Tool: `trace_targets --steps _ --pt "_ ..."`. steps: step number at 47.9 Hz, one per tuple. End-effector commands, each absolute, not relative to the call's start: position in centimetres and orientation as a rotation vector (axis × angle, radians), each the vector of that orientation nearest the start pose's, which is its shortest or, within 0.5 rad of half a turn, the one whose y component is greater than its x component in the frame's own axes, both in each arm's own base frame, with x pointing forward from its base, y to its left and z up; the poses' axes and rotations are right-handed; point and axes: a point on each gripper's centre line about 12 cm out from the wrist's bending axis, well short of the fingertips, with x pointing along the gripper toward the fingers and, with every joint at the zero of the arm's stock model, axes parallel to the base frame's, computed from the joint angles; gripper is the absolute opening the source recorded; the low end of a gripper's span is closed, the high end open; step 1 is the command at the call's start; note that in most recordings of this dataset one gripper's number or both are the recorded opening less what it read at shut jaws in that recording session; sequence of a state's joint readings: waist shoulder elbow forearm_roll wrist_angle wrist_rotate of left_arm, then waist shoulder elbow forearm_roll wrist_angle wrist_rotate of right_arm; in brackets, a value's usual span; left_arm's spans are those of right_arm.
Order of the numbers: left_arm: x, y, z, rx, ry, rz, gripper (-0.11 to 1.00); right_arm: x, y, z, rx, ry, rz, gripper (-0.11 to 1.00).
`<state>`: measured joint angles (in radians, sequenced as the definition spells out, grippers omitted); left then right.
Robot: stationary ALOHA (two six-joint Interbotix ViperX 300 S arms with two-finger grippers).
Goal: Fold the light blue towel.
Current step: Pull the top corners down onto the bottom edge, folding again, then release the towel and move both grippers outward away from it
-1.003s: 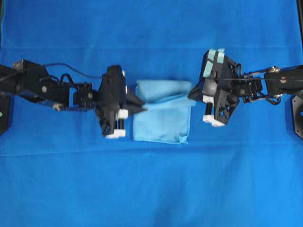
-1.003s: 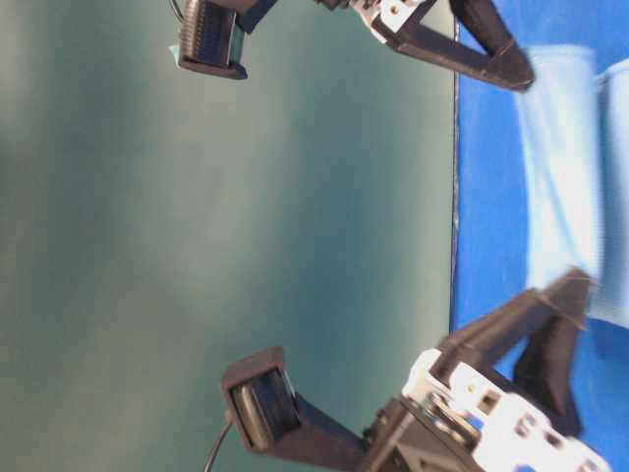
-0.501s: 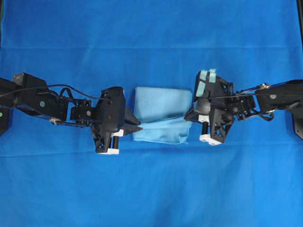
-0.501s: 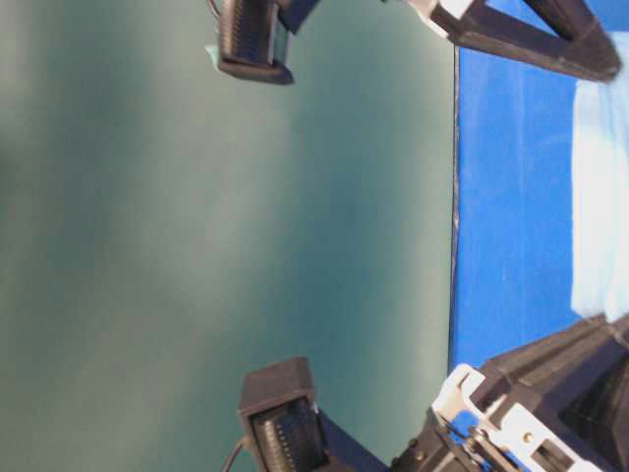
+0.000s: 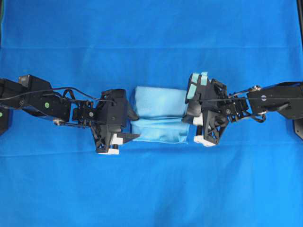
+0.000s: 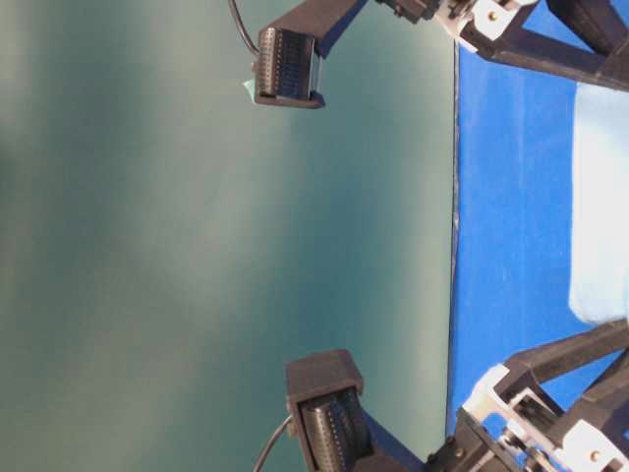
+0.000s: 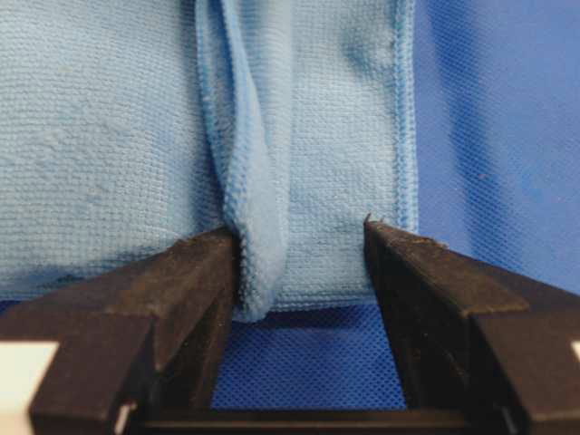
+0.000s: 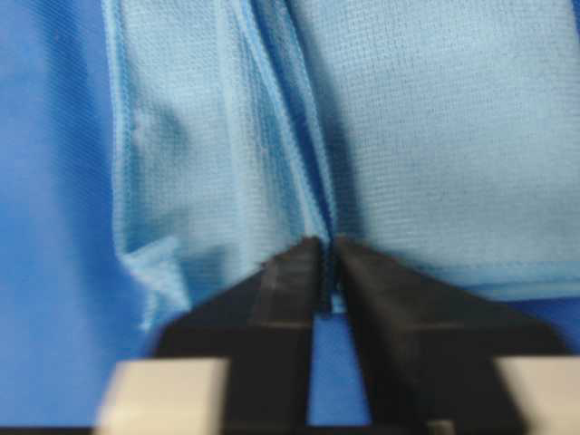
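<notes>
The light blue towel [image 5: 158,101] lies folded on the table between both arms, a raised crease running across it. My left gripper [image 5: 137,126] is at the towel's left edge. In the left wrist view this gripper [image 7: 299,234] stands open, and the towel [image 7: 109,136] drapes a loose fold against the inner face of one finger [image 7: 195,272]. My right gripper [image 5: 188,116] is at the towel's right edge. In the right wrist view its jaws [image 8: 328,249] are nearly together, pinching the crease of the towel [image 8: 435,118]. That view is blurred.
The royal-blue sheet [image 5: 151,189] covers the whole table. The table-level view shows the table edge [image 6: 454,246], a plain green wall behind it, and both wrist cameras sticking out past the edge.
Both grippers carried the towel's lifted edge toward the front and down, but a raised crease still runs across it. The left jaws have opened and released it. The right jaws still look closed.
</notes>
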<state>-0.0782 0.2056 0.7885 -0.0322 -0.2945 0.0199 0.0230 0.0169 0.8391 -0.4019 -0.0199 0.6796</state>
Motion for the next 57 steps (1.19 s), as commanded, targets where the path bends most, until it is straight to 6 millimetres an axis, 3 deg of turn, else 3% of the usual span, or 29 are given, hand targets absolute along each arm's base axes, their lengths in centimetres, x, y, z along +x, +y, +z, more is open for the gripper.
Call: trace_targets --steps 1,4,6,14,28,36,46,57 --pt "37.6 -2.8 9.0 0.021 0.67 -0.063 0.51 34.7 1.8 12.2 0.25 0.795 -0.054 0.37" --pt "37.6 -2.8 9.4 0.02 0.663 -0.063 0.49 35.0 2.3 12.6 0.24 0.79 -0.041 0.54" --pt "37.6 -2.8 9.8 0.021 0.655 -0.062 0.48 35.0 2.6 12.9 0.236 0.785 -0.033 0.6" --pt "37.4 -2.8 12.3 0.019 0.614 -0.065 0.48 34.9 3.0 15.0 0.214 0.774 -0.037 0.5" --pt "35.4 -3.4 17.3 0.03 0.539 -0.089 0.48 32.7 2.6 18.9 0.186 0.749 -0.073 0.5" --pt "32.6 -3.5 19.1 0.03 0.493 -0.102 0.48 30.5 2.4 19.8 0.158 0.699 -0.048 0.5" --pt "27.5 -3.0 20.8 0.025 0.368 -0.103 0.48 27.1 2.4 21.4 0.15 0.56 0.014 0.5" --pt "22.7 -2.5 22.2 0.029 0.243 -0.106 0.48 22.6 0.4 21.6 0.142 0.468 -0.033 0.5"
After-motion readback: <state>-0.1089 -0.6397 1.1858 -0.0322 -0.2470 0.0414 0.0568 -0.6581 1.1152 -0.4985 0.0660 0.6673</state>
